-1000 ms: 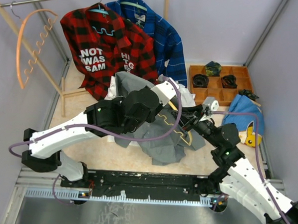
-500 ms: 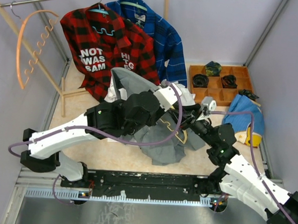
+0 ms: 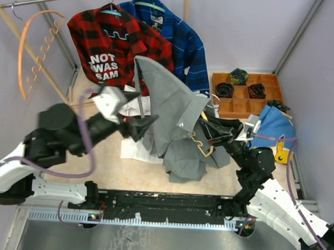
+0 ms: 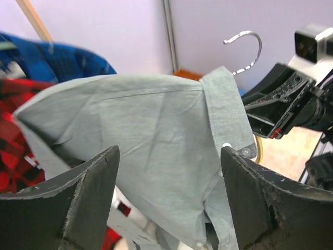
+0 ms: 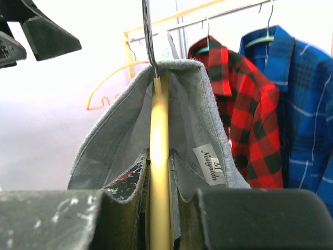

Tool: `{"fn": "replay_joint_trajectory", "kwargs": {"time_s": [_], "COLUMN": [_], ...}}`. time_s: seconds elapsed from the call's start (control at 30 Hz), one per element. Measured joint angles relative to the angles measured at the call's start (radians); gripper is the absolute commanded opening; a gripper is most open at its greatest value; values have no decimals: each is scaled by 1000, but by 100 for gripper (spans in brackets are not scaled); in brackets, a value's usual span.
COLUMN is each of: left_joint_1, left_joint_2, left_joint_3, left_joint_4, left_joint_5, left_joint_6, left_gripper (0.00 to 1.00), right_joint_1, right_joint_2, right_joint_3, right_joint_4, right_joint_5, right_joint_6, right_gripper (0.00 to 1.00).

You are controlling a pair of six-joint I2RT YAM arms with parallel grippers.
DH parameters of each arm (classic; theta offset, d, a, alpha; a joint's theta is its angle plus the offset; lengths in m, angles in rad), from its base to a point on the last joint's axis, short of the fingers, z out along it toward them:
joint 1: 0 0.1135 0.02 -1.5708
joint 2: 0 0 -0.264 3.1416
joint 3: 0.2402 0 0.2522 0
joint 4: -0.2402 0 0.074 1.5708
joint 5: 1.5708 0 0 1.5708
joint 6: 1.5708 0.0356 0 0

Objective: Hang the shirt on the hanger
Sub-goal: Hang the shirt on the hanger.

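The grey shirt point(image 3: 167, 105) hangs raised over the middle of the table, its collar point(image 5: 193, 99) draped over the pale yellow hanger point(image 5: 158, 156). My right gripper point(image 3: 207, 130) is shut on the hanger's arm, some way out from the silver hook point(image 5: 148, 31), outside the collar. A bit of the hanger's wavy bar point(image 3: 202, 147) shows under the shirt's hem. My left gripper point(image 3: 143, 122) stands open just left of the shirt and holds nothing. In the left wrist view its fingers point(image 4: 88, 192) frame the shirt's shoulder point(image 4: 156, 130), with the hook point(image 4: 244, 44) above.
A red-black plaid shirt point(image 3: 112, 49) and a blue one point(image 3: 185, 45) hang on the back rail. An orange wavy hanger point(image 3: 39, 45) hangs at far left. A white shirt point(image 3: 133, 148) lies under the grey one. A wooden tray point(image 3: 247, 93) and blue cloth point(image 3: 273, 125) sit right.
My left gripper opened, let go of the shirt and drew back to the left. The right gripper lifted the hanger, so the shirt now hangs up off the table.
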Motion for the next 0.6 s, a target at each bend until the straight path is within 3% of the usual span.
{"fn": "replay_joint_trajectory", "kwargs": {"time_s": [0.2, 0.6], "left_joint_1": [0, 0], "left_joint_2": [-131, -116], "left_joint_3": [6, 3], "left_joint_4": [101, 21], "left_joint_5": [104, 249], "left_joint_6": [122, 308], "left_gripper": [86, 78], "right_joint_1": [0, 0], "right_joint_2": [-34, -203], "right_joint_3": [88, -5], "right_joint_4": [-35, -153], "right_joint_5": [-8, -225], "right_joint_6": [-29, -34], "right_gripper": [0, 0]}}
